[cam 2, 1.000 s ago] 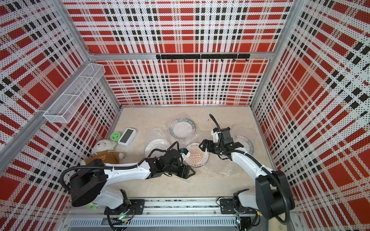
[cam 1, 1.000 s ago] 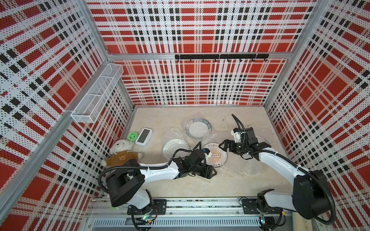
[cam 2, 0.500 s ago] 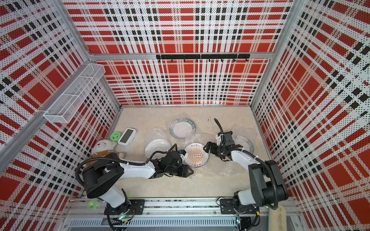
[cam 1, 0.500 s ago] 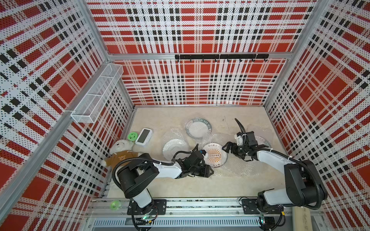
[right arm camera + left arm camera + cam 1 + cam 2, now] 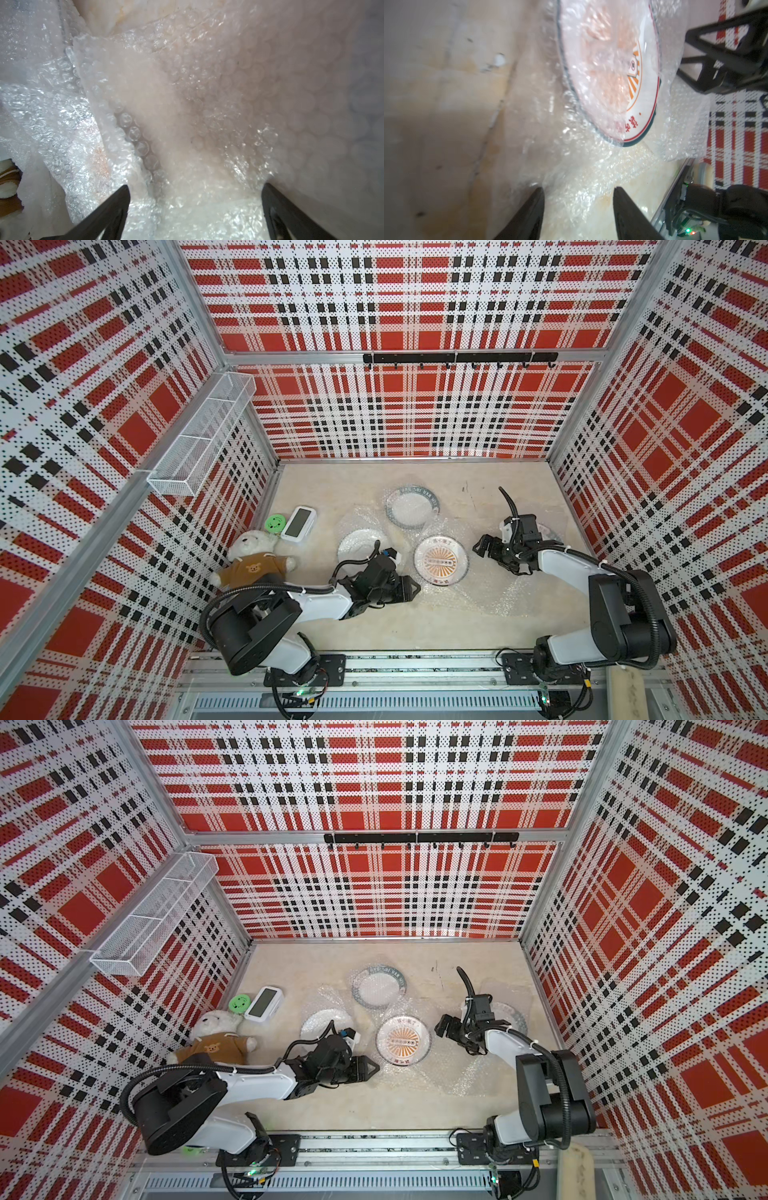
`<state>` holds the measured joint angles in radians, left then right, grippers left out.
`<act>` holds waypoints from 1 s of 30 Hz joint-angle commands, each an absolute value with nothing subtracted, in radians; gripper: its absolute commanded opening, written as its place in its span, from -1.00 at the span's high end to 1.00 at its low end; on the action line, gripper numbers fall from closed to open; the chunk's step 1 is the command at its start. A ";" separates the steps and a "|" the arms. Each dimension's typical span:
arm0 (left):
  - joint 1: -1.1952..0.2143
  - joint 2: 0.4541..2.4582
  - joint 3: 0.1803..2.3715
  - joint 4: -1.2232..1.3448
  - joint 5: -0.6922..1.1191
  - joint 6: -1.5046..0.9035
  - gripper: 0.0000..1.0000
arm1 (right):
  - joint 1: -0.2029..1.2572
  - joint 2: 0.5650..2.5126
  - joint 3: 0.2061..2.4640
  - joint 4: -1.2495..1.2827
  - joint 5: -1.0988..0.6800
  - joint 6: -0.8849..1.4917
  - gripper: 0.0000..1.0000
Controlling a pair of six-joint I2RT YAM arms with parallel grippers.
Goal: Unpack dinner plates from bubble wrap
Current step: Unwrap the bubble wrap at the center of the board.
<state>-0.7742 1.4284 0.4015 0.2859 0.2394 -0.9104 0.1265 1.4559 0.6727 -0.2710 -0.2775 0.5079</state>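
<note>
**Sunburst plate lay flat between two parted claws**

The round white ceramic dinner plate with the orange sunburst centre (image 5: 440, 561) lay mid-table on a crinkled sheet of clear small-bubble wrap (image 5: 492, 591). In the left wrist view, glossy film covered part of its face. The left gripper (image 5: 414, 588) sat low at the plate's 7 o'clock, jaws partly apart, with the wrap's edge between the fingertips and no pinch visible. The right gripper (image 5: 490, 553), at 3 o'clock, was spread to its widest. Bubbled film bulged between its fingers and nothing was clamped.

A film-covered plate with a dark lettered rim (image 5: 411, 506) crowded 11 o'clock, and another wrapped plate (image 5: 360, 545) lay at 9 o'clock. A round wrapped shape (image 5: 515, 1017) beyond the right gripper was largely hidden by the arm. Farther toward 9 o'clock were a plush white bear in a brown shirt (image 5: 253, 562), a white rectangular clock (image 5: 298, 522) and a small green disc (image 5: 275, 522).
</note>
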 commanded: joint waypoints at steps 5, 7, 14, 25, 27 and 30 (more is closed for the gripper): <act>-0.807 1.277 0.503 0.068 0.203 -0.813 -0.30 | 0.120 1.419 0.673 -0.293 -0.287 0.515 -1.00; -0.909 1.272 0.624 -0.118 0.080 -0.697 -0.44 | 0.121 1.386 0.676 -0.306 -0.297 0.512 -1.00; -1.051 1.511 0.954 -0.510 -0.150 -0.437 -0.79 | 0.122 1.269 0.673 -0.364 -0.335 0.519 -1.00; -1.095 1.840 1.236 -0.609 -0.318 -0.363 -0.90 | 0.159 1.089 0.605 -0.414 -0.427 0.572 -1.00; -1.095 1.871 1.263 -0.614 -0.338 -0.360 -0.86 | 0.176 1.087 0.573 -0.387 -0.421 0.587 -1.00; -1.092 1.895 1.291 -0.627 -0.378 -0.365 -0.81 | 0.197 1.095 0.548 -0.356 -0.418 0.599 -1.00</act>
<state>-1.0912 1.8763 1.2587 -0.5800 -0.3012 -0.3779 0.1822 1.0885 0.5667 -0.4068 -0.4015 0.5705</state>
